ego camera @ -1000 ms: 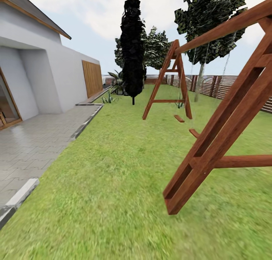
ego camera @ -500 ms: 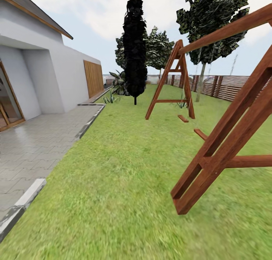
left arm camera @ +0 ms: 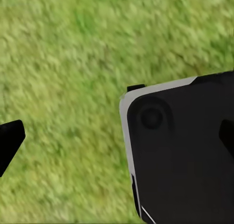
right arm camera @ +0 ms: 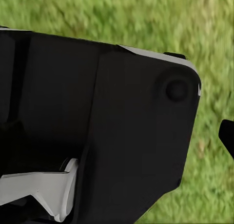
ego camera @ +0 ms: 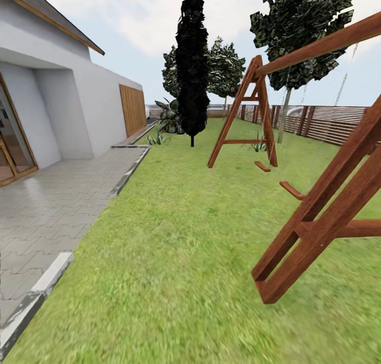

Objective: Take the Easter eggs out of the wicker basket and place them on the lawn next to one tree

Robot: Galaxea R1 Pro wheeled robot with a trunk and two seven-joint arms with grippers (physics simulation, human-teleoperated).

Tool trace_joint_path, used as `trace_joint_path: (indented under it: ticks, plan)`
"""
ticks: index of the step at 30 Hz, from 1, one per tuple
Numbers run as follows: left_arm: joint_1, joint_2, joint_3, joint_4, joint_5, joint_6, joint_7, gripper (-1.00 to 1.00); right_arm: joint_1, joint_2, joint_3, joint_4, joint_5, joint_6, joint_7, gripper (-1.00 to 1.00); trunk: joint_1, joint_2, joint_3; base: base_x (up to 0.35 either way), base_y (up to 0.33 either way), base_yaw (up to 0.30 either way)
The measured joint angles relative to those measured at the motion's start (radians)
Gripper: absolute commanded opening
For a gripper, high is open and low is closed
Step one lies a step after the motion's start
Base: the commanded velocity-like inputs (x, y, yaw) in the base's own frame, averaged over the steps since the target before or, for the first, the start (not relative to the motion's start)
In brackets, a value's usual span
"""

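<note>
Where grass spreads, lawn (ego camera: pixel 174 258).

No legible text or signs

Black robot body (right arm camera: pixel 97 131) over lawn (right arm camera: pixel 146 19)

Seemingly a home garden (ego camera: pixel 174 237) — swing set (ego camera: pixel 296 157), fence (ego camera: pixel 328 123), house wall (ego camera: pixel 79 110).
</note>
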Motion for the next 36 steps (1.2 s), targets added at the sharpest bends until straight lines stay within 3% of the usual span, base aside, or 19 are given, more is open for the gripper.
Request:
trace_joint_path:
  ticks: [17,36]
  plan:
    - [0.000,0.003,0.002,0.000,0.002,0.000,0.003,1.00,0.000,-0.001,0.000,0.000,0.000,0.000,0.000,1.00,0.000,0.000,0.000,0.248,0.234,0.000]
    - [-0.001,0.006,0.006,-0.001,0.004,-0.005,0.004,1.00,0.000,0.000,-0.002,0.000,-0.001,0.001,-0.001,1.00,0.000,0.000,0.000,0.332,0.019,0.000]
